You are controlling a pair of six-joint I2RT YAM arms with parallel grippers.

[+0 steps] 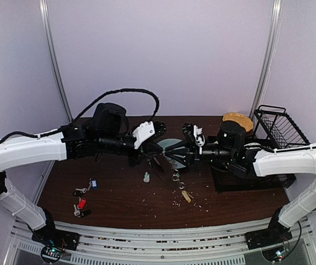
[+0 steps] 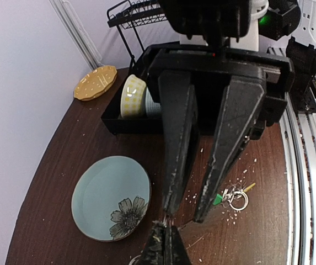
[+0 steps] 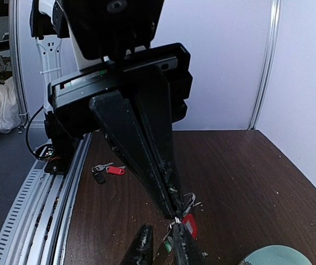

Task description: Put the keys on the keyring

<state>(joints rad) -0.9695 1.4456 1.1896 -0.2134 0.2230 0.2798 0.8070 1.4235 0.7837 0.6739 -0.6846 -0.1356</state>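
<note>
My left gripper (image 1: 158, 149) is shut; in the right wrist view (image 3: 176, 215) its tips pinch thin grey wire, apparently the keyring (image 3: 189, 199), with a red-tagged key (image 3: 189, 225) hanging there. My right gripper (image 3: 162, 229) is open, tip to tip with the left over the table beside the pale green plate (image 2: 100, 193). A green tag (image 3: 169, 245) shows between the right fingers; I cannot tell whether it hangs or lies. On the table are a green-tagged key (image 2: 217, 199), a yellow-tagged key (image 1: 186, 196), a blue-tagged key (image 1: 93, 184) and a red-tagged key (image 1: 81, 202).
A green key tag lies near the left fingers. A black tray (image 1: 246, 179) with a checked bowl (image 2: 133, 96), a wire rack (image 1: 279, 127) and a yellow dish (image 1: 237, 118) are at the right. A black tag (image 1: 85, 212) lies front left. Crumbs are scattered.
</note>
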